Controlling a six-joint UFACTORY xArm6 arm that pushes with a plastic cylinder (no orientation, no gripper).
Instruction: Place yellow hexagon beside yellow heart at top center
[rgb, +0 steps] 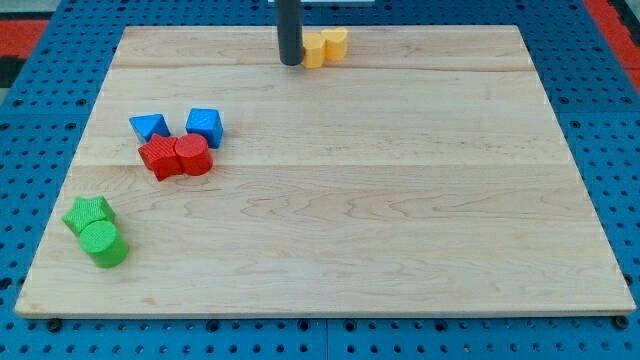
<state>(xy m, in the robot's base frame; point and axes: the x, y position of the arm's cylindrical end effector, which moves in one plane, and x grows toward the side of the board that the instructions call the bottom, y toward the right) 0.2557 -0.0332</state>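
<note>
Here the rod descends from the top edge of the view, and its tip (291, 63) rests on the desk (400, 220) near the 12 o'clock edge. The arm carries no claw, so there is no released or clenched state to report; the rod merely stands upright on the wood.

Two yellow blocks lie at 3 o'clock of the tip. The nearer one (314, 50) touches the rod's side or sits just beside it; the rod hides part of it, so contact cannot be settled. The farther one (336, 42) touches the nearer one at about its 2 o'clock. The nearer of the two is the hexagon and the farther the heart. Both sit at the top centre of the desk.

The remaining blocks lie well apart from the tip, toward 8 o'clock. A blue triangle (149, 127) and a blue cube (205, 126) stand near each other. Just below them, a red star (159, 157) touches a red cylinder (193, 155). Near the 8 o'clock corner of the desk, a green star (89, 214) touches a green cylinder (104, 243) at its 5 o'clock.

The desk lies on a blue pegboard (40, 120).
</note>
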